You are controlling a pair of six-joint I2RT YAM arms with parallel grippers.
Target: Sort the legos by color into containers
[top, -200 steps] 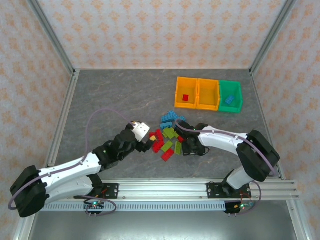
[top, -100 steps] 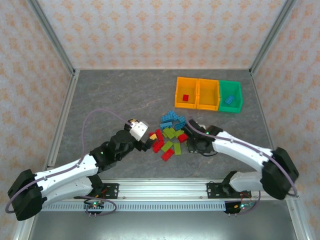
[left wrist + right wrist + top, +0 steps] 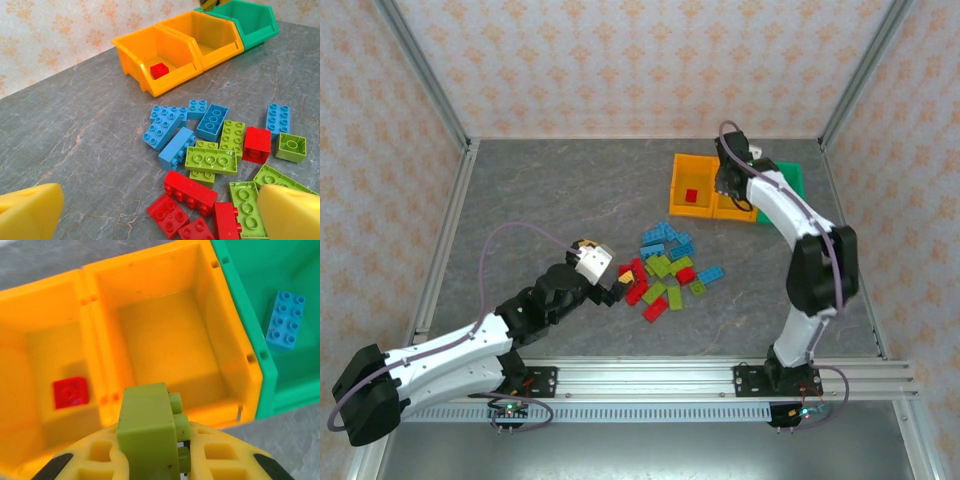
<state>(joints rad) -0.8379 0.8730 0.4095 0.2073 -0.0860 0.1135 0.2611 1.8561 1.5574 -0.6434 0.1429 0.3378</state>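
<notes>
**A:** Where is the right gripper (image 3: 724, 190)?

**B:** At the far side of the table (image 3: 540, 200), over the row of three joined bins. Its fingers are clenched on a lime green brick (image 3: 147, 422) with its studs turned sideways. In the wrist view that brick hangs above the near wall of the middle orange bin (image 3: 170, 350).

**A:** What lies in the bins?

**B:** One red brick (image 3: 71, 391) sits on the floor of the left orange bin (image 3: 50, 345). A light blue brick (image 3: 285, 320) lies flat, studs up, in the green bin (image 3: 305, 375).

**A:** And the left gripper (image 3: 160, 211)?

**B:** Released. Its yellow fingers (image 3: 30, 212) are spread wide, high above the table by the left edge of the pile of bricks (image 3: 663, 275).

**A:** How does the pile lie?

**B:** Red, light blue and lime green bricks are mixed together in the middle of the table, the farthest ones close to the bins. The red ones are nearest the left gripper and the blue ones are mostly on the far side. A single blue brick (image 3: 710, 274) lies at the pile's right edge.

**A:** Can you read anything on the bricks or bins?

**B:** Any marks are too small to tell.
</notes>
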